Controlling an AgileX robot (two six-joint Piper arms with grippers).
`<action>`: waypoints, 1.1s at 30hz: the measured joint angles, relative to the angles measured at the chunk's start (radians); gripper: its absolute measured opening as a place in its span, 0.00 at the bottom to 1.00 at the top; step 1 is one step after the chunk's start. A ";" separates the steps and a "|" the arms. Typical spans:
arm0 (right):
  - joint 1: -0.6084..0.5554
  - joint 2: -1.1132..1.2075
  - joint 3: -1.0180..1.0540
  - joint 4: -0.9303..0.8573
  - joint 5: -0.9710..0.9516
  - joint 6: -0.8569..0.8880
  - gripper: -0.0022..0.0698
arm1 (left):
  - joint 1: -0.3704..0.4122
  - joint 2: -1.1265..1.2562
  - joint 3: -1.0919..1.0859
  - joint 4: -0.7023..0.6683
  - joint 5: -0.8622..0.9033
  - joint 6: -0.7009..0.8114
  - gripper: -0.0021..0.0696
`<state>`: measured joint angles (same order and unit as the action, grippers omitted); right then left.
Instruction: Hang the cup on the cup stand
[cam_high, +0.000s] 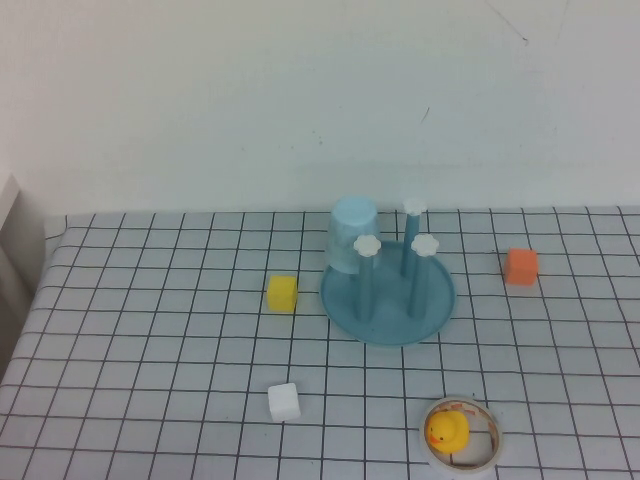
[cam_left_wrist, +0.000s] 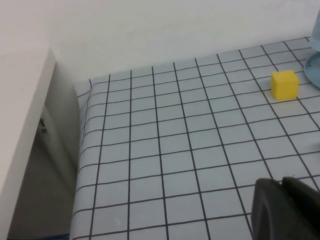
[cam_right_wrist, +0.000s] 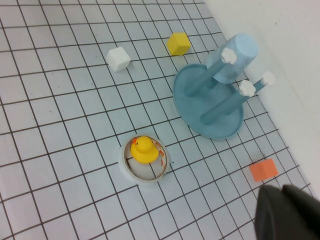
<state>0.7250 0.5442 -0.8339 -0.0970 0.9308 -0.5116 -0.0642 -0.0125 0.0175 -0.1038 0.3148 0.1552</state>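
Observation:
The pale blue cup (cam_high: 352, 233) hangs upside down over the far-left peg of the blue cup stand (cam_high: 388, 300); three other pegs with white flower caps stand bare. The right wrist view shows the same cup (cam_right_wrist: 233, 57) on the stand (cam_right_wrist: 210, 117). Neither arm shows in the high view. My left gripper (cam_left_wrist: 281, 184) is shut and empty above the bare grid cloth, well away from the stand. My right gripper (cam_right_wrist: 281, 192) is shut and empty, hovering high above the table.
A yellow cube (cam_high: 282, 292) lies left of the stand, a white cube (cam_high: 284, 401) nearer the front, an orange cube (cam_high: 521, 266) to the right. A tape ring with a yellow duck (cam_high: 459, 433) sits front right. The table's left edge (cam_left_wrist: 82, 150) drops off.

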 joint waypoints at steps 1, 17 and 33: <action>0.000 0.000 0.000 0.000 0.000 0.000 0.03 | 0.000 0.000 0.000 0.008 0.000 0.002 0.03; 0.000 0.000 0.000 0.000 0.000 0.000 0.03 | 0.000 0.000 0.000 0.104 0.006 -0.110 0.03; 0.000 0.000 0.000 0.000 0.000 0.000 0.03 | 0.000 0.000 -0.001 0.109 0.006 -0.138 0.03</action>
<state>0.7250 0.5442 -0.8339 -0.0970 0.9308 -0.5116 -0.0642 -0.0125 0.0163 0.0053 0.3211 0.0176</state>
